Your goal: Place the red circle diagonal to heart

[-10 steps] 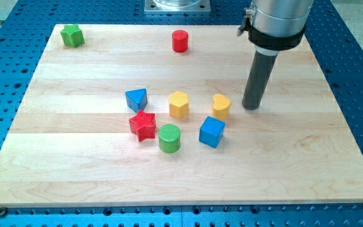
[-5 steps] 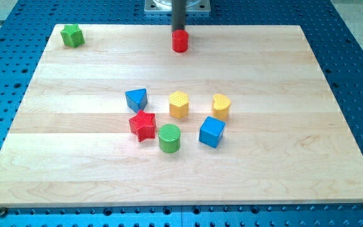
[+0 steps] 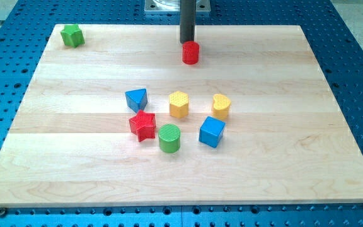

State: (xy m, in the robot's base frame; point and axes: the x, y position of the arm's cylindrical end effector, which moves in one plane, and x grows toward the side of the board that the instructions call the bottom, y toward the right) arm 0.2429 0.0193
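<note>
Red circle (image 3: 190,53) sits near the tabletop's (image 3: 295,157) top edge, touching my tip (image 3: 187,42) just above it; this end effector is a bare rod holding nothing. The yellow heart (image 3: 221,106) lies below, toward the view's right.

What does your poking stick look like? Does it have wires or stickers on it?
What shows of me is a plain straight rod, dark grey, round like a thick pencil and smooth all the way down. My tip ends flat, right behind the red circle toward the view's top. I can see no wires, stickers or markings on it. The rest of my arm is outside the view.
</note>
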